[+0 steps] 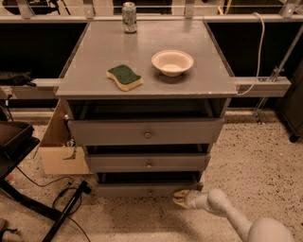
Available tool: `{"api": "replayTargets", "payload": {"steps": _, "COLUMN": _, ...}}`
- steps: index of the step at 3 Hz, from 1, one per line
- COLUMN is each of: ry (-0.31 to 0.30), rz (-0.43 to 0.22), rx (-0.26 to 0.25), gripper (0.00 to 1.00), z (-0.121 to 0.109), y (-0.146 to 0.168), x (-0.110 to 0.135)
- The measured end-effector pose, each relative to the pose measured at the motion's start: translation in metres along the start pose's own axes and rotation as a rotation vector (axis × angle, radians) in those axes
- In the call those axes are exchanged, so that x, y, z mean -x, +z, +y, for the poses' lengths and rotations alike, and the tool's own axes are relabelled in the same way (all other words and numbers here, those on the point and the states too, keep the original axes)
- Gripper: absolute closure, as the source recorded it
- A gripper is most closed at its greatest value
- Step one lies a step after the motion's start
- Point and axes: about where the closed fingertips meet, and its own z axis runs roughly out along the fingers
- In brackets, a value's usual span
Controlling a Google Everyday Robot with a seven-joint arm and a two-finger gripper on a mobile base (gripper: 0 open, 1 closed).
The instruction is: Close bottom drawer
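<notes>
The bottom drawer (142, 190) is the lowest of three grey drawers, with a low front panel and a small round knob (150, 192). It stands slightly pulled out, with a dark gap above its front. My gripper (180, 198) is low near the floor, at the right end of the drawer's front panel, touching or nearly touching it. My white arm (227, 213) reaches in from the lower right.
The middle drawer (147, 162) and top drawer (147, 132) also stand a little open. On the cabinet top (94, 71) lie a sponge (124, 77), a bowl (172, 62) and a can (129, 11). A cardboard box (59, 151), cables and a black stand (66, 212) are at the left.
</notes>
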Motion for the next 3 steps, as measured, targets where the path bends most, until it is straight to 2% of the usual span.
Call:
{"api": "replayTargets", "payload": {"steps": 1, "ry": 0.0, "rz": 0.0, "rx": 0.0, "gripper": 0.0, "z": 0.0001, "y": 0.0001, "x": 0.0}}
{"api": "replayTargets", "payload": {"steps": 2, "ry": 0.0, "rz": 0.0, "rx": 0.0, "gripper": 0.0, "z": 0.0001, "y": 0.0001, "x": 0.0}}
{"api": "replayTargets", "payload": {"steps": 3, "ry": 0.0, "rz": 0.0, "rx": 0.0, "gripper": 0.17, "z": 0.0001, "y": 0.0001, "x": 0.0001}}
